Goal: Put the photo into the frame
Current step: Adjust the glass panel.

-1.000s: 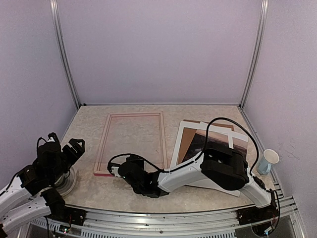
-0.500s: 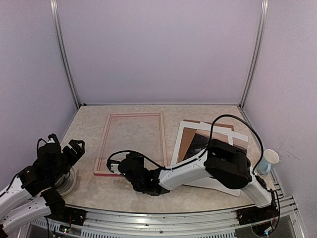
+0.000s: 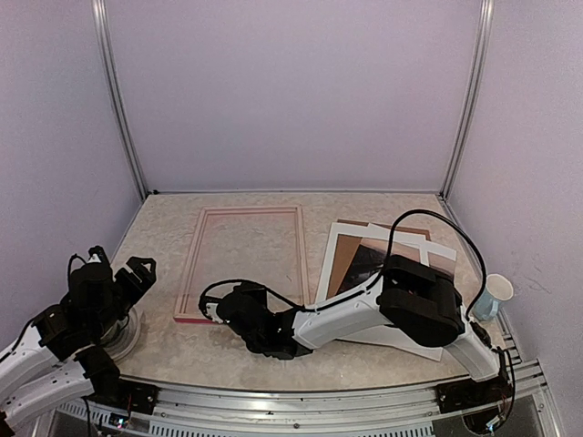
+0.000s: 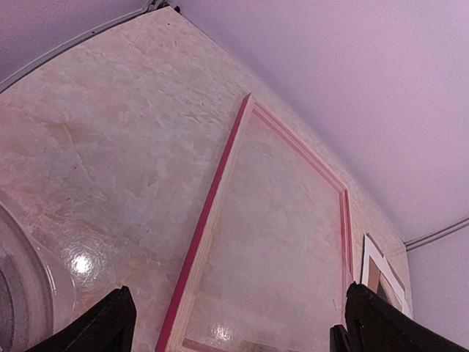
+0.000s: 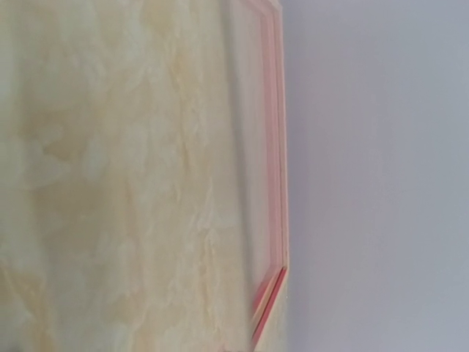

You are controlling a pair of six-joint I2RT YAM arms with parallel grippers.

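1. At far left the left gripper (image 3: 118, 264) hovers with its black fingers (image 4: 110, 323) spread wide and empty, above a clear round disc (image 3: 127, 332) on the beige marble-patterned tabletop (image 3: 164, 228).
2. Left of centre lies the thin pink-red rectangular picture frame (image 3: 241, 264), flat and empty, with bare table showing through it.
3. The right gripper (image 3: 211, 311) sits low, just beside the frame's near left corner, with its fingers closed on nothing. Whether it touches the rail cannot be told.
4. The dark reddish-brown rectangular photo (image 3: 401, 257) lies well apart from the frame, on the right. It is stacked with a white mat sheet (image 3: 339, 259) and a brown backing board (image 3: 342, 273), partly under the right arm (image 3: 414, 305).
5. Risks, as I judge them: closed fingers so near the rail could shove the frame askew, and the arm sweeping back could drag the stack. A grasp could also take mat or board instead of the photo, and the light-blue mug could tip.
6. Only the top view shows the photo clearly. The left wrist view shows the frame's (image 4: 212, 213) bright outer side and just a bit of the mat and photo. The right wrist view shows a blurred rail (image 5: 275, 183) and none of its own fingers.
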